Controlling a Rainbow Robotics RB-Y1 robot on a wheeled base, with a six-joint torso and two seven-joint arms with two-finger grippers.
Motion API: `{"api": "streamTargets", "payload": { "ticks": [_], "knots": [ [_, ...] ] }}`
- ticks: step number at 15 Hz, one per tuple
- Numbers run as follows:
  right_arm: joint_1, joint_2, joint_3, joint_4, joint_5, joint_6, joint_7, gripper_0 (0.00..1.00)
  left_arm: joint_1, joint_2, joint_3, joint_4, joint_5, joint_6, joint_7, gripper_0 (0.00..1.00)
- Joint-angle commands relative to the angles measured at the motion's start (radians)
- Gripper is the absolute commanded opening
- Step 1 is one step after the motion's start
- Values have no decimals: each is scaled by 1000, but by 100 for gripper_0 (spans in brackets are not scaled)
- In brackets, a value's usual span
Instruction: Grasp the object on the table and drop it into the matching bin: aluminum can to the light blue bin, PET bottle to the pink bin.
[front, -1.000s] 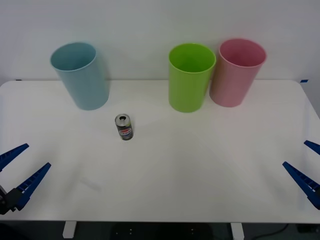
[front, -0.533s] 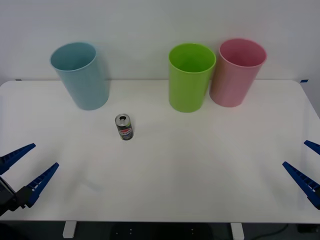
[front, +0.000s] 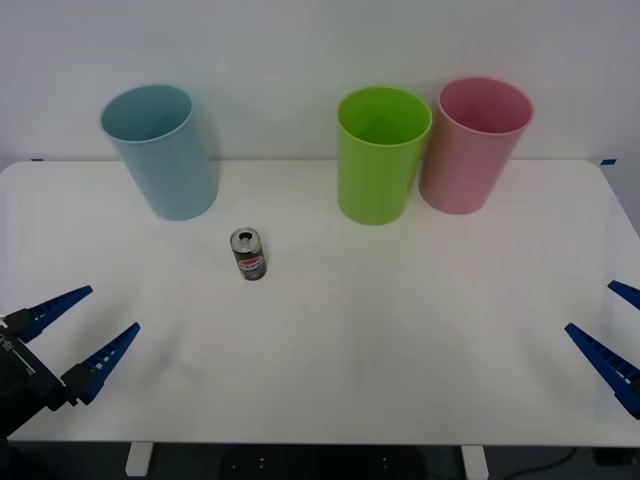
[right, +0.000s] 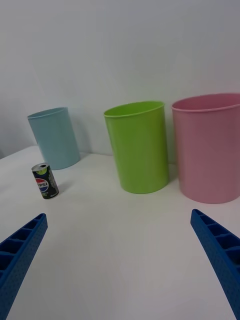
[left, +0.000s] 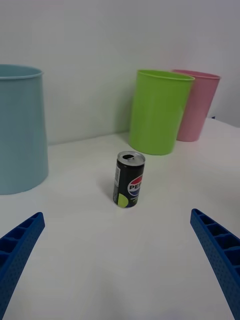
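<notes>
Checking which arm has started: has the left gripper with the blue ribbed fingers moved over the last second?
Yes. The left gripper has moved inward across the white table, toward the small dark aluminum can, fingers open.

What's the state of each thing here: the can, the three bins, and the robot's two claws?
aluminum can: upright on the table, opened, untouched.
light blue bin: upright, nothing visible inside.
lime green bin: upright.
pink bin: upright.
left gripper: jaws open, holding nothing.
right gripper: jaws open, holding nothing.
</notes>
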Motion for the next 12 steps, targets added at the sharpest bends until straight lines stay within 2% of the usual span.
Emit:
{"api": "streamTargets", "payload": {
  "ticks": [1, 4, 12],
  "knots": [
    [0, 0, 0, 0, 0, 0, 0, 100, -7, 0, -50, 0, -1, 71, 1, 100],
    [0, 0, 0, 0, 0, 0, 0, 100, -16, 0, -84, 5, -4, 105, 2, 100],
    [0, 0, 0, 0, 0, 0, 0, 100, -62, -89, -93, 5, -154, 164, 16, 100]
  ]
}}
